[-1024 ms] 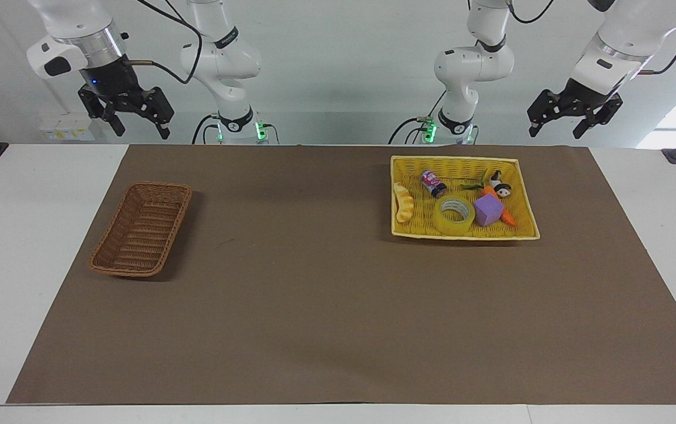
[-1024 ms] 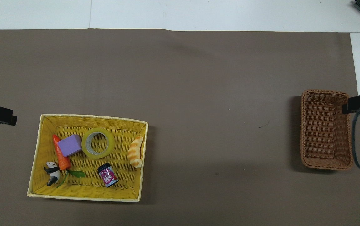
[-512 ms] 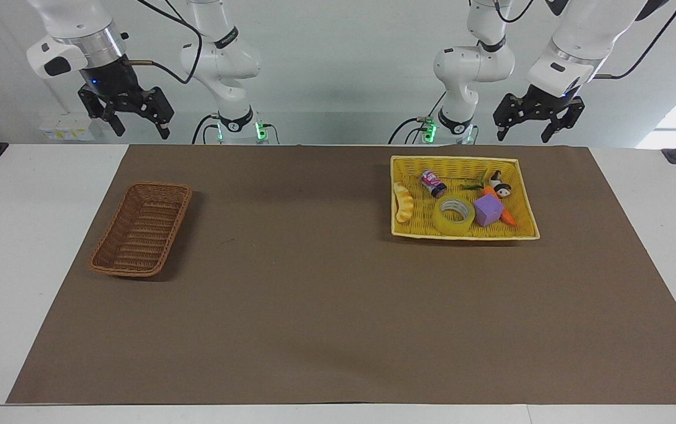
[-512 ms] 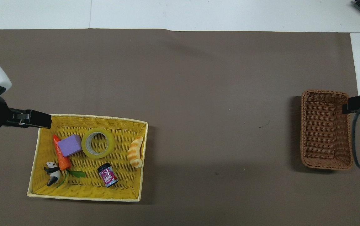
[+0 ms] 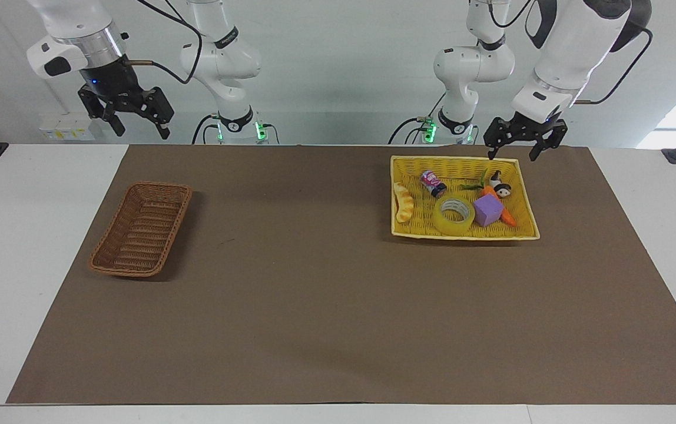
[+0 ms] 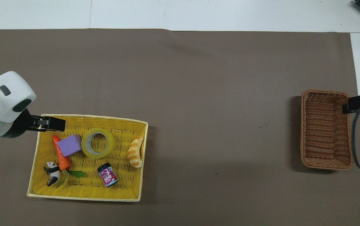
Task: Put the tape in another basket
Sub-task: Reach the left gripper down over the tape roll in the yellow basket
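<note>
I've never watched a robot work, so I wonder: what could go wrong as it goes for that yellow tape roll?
The tape lies touching the purple cube, so the open left end effector may nudge or catch the cube. The brown basket sits at the right arm's end, a long carry or handover, so the roll could slip.

facing view: set high across the table, aimed at the robots at 12 o'clock | overhead view: set above the robots' end, aimed steeply down | shared: brown mat (image 5: 314,306) (image 6: 198,78), seen half a turn apart
</note>
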{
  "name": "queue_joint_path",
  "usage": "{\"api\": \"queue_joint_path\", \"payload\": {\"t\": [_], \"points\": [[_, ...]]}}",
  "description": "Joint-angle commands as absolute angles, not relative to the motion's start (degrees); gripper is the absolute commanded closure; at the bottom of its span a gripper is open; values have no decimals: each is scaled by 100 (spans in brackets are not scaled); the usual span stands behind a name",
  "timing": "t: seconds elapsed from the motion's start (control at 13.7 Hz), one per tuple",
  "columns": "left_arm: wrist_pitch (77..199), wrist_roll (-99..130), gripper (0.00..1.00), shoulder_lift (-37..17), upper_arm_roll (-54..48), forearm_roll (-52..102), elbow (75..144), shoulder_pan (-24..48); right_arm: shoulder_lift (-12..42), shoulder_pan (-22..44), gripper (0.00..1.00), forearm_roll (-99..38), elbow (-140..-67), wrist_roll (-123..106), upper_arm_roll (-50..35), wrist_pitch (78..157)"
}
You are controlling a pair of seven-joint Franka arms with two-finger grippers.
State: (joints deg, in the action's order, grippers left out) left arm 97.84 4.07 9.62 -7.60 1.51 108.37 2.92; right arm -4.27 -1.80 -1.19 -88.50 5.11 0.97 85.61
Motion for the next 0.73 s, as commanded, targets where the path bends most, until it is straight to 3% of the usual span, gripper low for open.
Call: {"api": "queue_joint_path", "payload": {"t": [0.0,0.66], "points": [[10395,317,0,1125,-703,185,11477,396,-527,-220,0,-229,-8938,571,79,8499],[11671,-26,0,748,-703,185,12427,466,-527,-220,0,-237,-8938,571,70,8508]]}}
